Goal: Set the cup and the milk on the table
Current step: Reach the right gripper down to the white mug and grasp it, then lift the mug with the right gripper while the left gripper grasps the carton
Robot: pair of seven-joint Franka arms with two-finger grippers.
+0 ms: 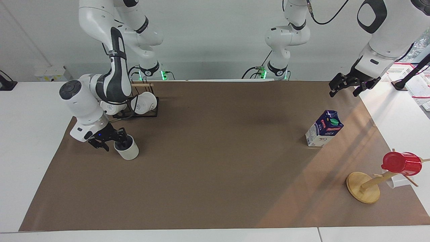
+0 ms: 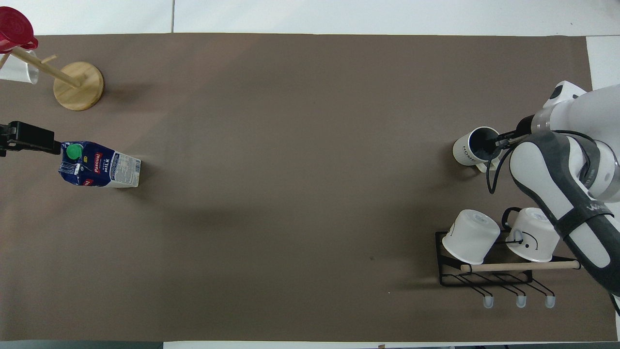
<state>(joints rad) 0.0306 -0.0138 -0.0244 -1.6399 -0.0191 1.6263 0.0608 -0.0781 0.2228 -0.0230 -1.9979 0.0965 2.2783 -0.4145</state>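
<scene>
The off-white cup (image 1: 128,153) stands upright on the brown-paper table (image 1: 215,174) at the right arm's end, farther from the robots than the mug rack. My right gripper (image 1: 114,144) is open at the cup's rim, with one finger inside the cup and the other outside its wall. In the overhead view the cup (image 2: 466,151) shows a fingertip (image 2: 497,142) over its grey-blue inside. The milk carton (image 1: 324,130) stands upright on the table at the left arm's end. My left gripper (image 1: 343,92) is open and empty, raised over the table's edge beside the milk (image 2: 99,165).
A black wire rack (image 1: 144,114) with two white logo mugs stands near the right arm's base. A wooden mug tree (image 1: 364,188) carrying a red cup (image 1: 401,163) stands at the left arm's end, farther from the robots than the milk.
</scene>
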